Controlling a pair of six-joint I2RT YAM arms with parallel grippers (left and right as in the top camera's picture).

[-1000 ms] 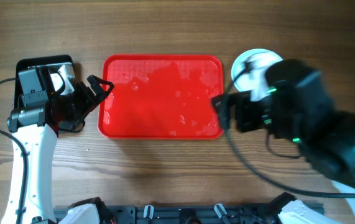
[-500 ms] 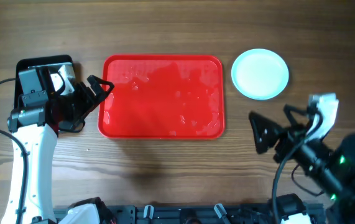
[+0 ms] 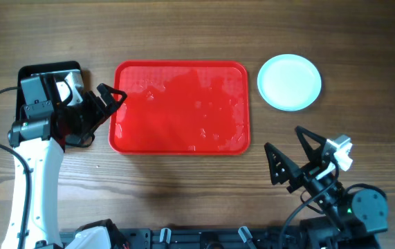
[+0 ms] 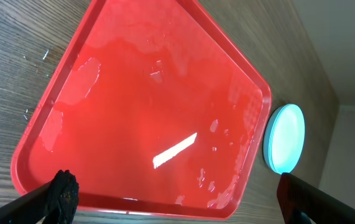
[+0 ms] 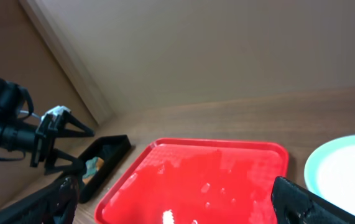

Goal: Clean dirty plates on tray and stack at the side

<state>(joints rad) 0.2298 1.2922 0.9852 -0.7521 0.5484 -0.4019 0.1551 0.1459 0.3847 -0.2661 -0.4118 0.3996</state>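
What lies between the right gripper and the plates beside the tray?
Only bare wooden table, as the overhead view shows; the right gripper stands open, apart from the plates.

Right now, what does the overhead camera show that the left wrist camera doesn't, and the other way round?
Only overhead: both arms, the right tool open and empty, and a black tray beside the left arm. Only left wrist: the plates from the side, a bright glare streak on the wet red tray, and a pale wall beyond the table. Both: the red tray, the plates beside it, the wooden table, and the open left tool.
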